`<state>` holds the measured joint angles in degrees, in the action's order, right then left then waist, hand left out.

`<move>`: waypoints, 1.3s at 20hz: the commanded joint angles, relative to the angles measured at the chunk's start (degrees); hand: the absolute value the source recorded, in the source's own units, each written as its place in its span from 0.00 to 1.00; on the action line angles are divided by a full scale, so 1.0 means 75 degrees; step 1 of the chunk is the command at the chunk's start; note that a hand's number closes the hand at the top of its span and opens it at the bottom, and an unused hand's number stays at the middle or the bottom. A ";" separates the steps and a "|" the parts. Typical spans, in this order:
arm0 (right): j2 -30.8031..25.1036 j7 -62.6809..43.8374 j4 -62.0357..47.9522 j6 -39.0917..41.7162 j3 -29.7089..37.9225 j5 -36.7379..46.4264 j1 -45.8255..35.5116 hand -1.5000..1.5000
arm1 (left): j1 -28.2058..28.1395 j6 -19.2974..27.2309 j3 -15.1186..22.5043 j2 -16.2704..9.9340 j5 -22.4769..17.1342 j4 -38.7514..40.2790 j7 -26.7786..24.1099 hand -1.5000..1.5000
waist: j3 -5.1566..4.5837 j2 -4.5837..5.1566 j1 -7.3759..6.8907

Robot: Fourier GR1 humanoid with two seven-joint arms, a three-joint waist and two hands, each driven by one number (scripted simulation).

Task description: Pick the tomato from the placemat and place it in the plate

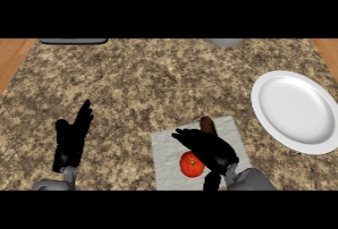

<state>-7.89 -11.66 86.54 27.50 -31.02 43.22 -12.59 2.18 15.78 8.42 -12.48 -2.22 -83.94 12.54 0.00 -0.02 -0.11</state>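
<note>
The tomato lies on the pale grey placemat, which sits near the front edge of the granite-patterned bench, a little right of the middle. The right hand hangs over the mat, just beside and partly above the tomato on its right side. Its fingers are spread apart and point toward the mat's far left corner; they are not curled round the fruit, so the tomato is not yet gripped. This pose looks like the approach to a grasp: the open hand is set to come down and close around it. A small dark brown object shows at the mat's far edge, just beyond the back of the hand; what it is cannot be told.

The white plate waits at the right edge of the bench, well apart from the mat, bare and within the right arm's reach, which is probably why that arm does the work. The left hand rests open near the front left of the bench, fingers straight, holding nothing and out of the way.
</note>
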 commanded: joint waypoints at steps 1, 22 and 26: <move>-0.0234 0.0462 -0.0054 0.0334 0.0484 0.0106 -0.0010 0.00 | -0.0239 -0.0160 -0.0097 0.0274 0.0146 0.0197 -0.0317 0.50 | -0.0001 0.0000 0.0004; -0.0225 0.0427 -0.1142 -0.2350 0.2525 0.1599 -0.0724 1.00 | 0.0141 -0.0400 -0.0498 0.0414 0.0427 -0.0037 0.0134 0.50 | 0.0002 0.0009 0.0031; -0.0725 0.0549 0.0064 -0.2626 0.2937 0.1560 -0.0526 1.00 | 0.0064 -0.0279 -0.0483 0.0522 0.0550 0.0060 0.0078 0.50 | -0.0001 -0.0019 0.0097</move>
<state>-10.49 -7.39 81.86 10.02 -12.57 54.84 -17.15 1.91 12.02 4.25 -9.84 0.50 -83.85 12.52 0.00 -0.06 0.21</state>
